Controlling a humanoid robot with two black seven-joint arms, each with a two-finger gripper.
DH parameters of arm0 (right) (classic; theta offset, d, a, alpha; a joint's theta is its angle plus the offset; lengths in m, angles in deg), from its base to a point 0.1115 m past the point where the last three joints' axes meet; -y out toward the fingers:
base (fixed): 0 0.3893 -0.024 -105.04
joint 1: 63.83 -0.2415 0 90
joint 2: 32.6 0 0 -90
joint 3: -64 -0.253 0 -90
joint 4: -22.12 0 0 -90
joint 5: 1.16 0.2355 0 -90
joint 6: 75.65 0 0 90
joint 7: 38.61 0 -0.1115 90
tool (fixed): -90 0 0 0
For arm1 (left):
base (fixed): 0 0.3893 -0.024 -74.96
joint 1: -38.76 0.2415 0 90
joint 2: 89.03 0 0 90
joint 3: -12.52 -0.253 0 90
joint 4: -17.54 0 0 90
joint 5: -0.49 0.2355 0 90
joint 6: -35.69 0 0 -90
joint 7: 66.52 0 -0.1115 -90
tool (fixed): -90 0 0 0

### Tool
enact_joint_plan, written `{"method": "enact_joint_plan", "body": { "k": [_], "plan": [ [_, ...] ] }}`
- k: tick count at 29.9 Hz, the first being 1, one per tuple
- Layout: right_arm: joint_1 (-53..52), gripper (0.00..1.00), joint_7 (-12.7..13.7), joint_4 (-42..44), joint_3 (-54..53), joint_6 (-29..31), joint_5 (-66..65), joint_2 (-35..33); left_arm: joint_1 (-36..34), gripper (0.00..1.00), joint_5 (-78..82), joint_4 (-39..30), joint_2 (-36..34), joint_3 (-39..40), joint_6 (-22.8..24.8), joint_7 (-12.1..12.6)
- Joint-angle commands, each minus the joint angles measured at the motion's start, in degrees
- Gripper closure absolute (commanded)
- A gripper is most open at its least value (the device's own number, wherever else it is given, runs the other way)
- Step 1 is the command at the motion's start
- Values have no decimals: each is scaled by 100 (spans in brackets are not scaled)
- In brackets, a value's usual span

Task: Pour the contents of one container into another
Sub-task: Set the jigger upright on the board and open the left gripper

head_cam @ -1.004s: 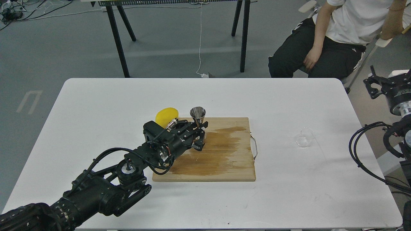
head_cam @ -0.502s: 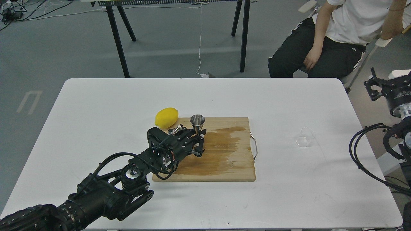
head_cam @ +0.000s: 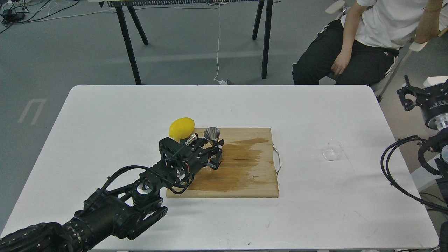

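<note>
The steel jigger (head_cam: 212, 134) stands at the back left corner of the wooden cutting board (head_cam: 245, 175), leaning a little to the left. Only its upper cone shows. Its lower half is hidden behind my left gripper (head_cam: 215, 156), which is shut on it and reaches in from the lower left. The clear glass cup (head_cam: 331, 150) sits alone on the white table (head_cam: 105, 115), right of the board and far from both grippers. My right gripper (head_cam: 408, 93) hangs off the table's right edge, seen small and dark.
A yellow lemon (head_cam: 181, 127) lies on the table just left of the jigger, touching the board's back left corner. The board has a wet stain in its middle and a metal handle (head_cam: 277, 161) on its right side. A seated person (head_cam: 367, 38) is behind the far right corner.
My left gripper has come down and drawn back slightly left, bringing the jigger from above the board down to its surface. The lemon now shows fully. The right arm barely shifted.
</note>
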Motion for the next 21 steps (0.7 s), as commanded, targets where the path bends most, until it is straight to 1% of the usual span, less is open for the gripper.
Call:
{"method": "enact_joint_plan", "body": {
  "k": [1,3,8,18,21],
  "plan": [
    [0,0,0,-1,-1,0,1,-7,28,34,0,-47,1,0,0,3],
    [0,0,0,-1,-1,0,1,-7,28,27,0,-64,1,-9,-9,-6],
    [0,0,0,-1,-1,0,1,1,37,22,0,-135,1,-26,-9,-50],
    [0,0,0,8,-1,0,1,-7,54,20,0,-135,1,-114,9,-76],
    [0,0,0,8,8,0,1,1,168,20,0,-143,1,-123,0,-76]
  ]
}}
